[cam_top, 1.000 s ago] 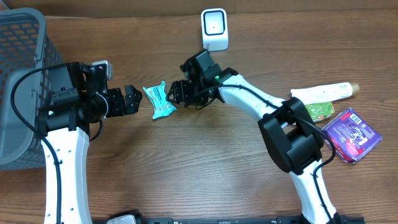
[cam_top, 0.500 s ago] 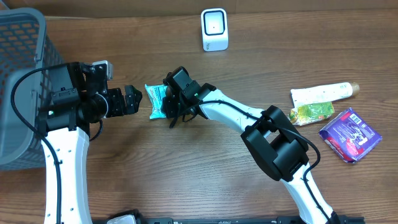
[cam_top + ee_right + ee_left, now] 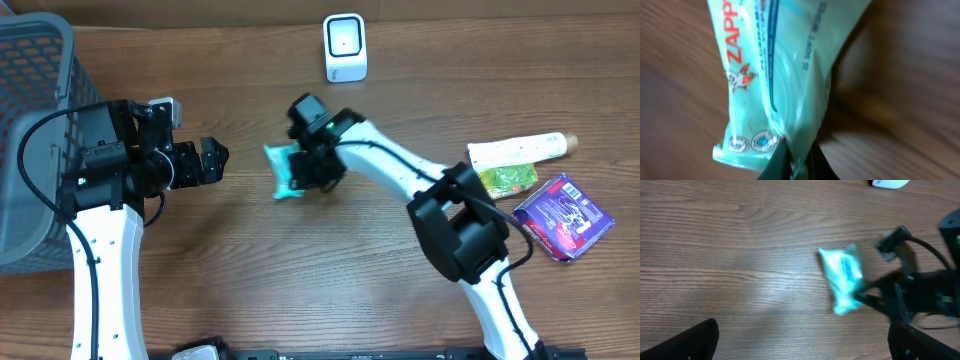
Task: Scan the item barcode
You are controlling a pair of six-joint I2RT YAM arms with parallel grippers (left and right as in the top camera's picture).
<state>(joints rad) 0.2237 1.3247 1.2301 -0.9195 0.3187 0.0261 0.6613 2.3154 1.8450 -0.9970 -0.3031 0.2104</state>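
R gripper (image 3: 302,176) is shut tight on the teal wipes pack (image 3: 283,170), pinching just its thin end. L gripper (image 3: 214,158) is wide open w/ nothing in it, near the left side of the table (image 3: 250,290). Pack is about mid-table, btw the 2 grippers, in front of the white scanner (image 3: 345,47) at the back edge but well apart from it. Can't tell if it's lifted.

What could go wrong: the grip is on a skinny, slippy bit, so the soft pack may slide out or flop. No barcode shows, so it may face the wrong way & not get read.
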